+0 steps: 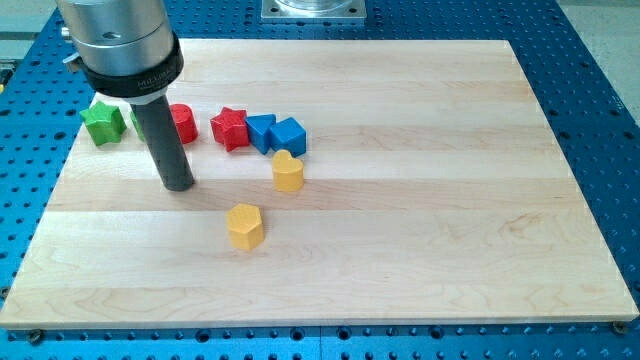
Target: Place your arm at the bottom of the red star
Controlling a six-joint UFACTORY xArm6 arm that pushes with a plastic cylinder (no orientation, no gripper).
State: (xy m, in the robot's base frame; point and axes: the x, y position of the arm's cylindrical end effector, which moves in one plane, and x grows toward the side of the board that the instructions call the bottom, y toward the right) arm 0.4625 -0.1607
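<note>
The red star lies on the wooden board in the upper left part. My tip rests on the board to the star's lower left, about a block's width away from it and not touching it. Another red block sits just behind the rod, partly hidden by it. Two blue blocks touch each other right of the star, the nearer one against the star.
A green star sits at the far left; another green block is mostly hidden behind the rod. A yellow block lies below the blue ones and a yellow hexagonal block lower down. Blue perforated table surrounds the board.
</note>
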